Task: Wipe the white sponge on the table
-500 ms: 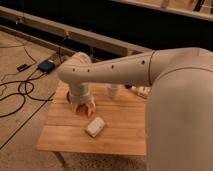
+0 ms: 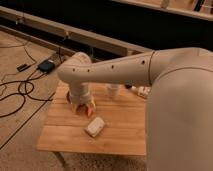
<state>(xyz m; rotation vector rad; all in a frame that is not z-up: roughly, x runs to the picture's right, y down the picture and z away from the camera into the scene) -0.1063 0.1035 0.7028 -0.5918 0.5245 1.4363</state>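
The white sponge lies flat on the light-wood table, near the middle of its front half. My gripper hangs fingers-down over the table's left rear part, just behind and left of the sponge and a small gap away from it. Its fingers stand spread, and I see nothing held between them. An orange shape shows at the right fingertip; I cannot tell whether it is part of the gripper or a thing on the table. My large white arm reaches in from the right.
A white cup stands at the table's back edge, right of the gripper. A small object lies further right, partly hidden by my arm. Black cables and a dark box lie on the floor to the left. A dark wall runs behind the table.
The gripper has not moved. The sponge and cup have not moved.
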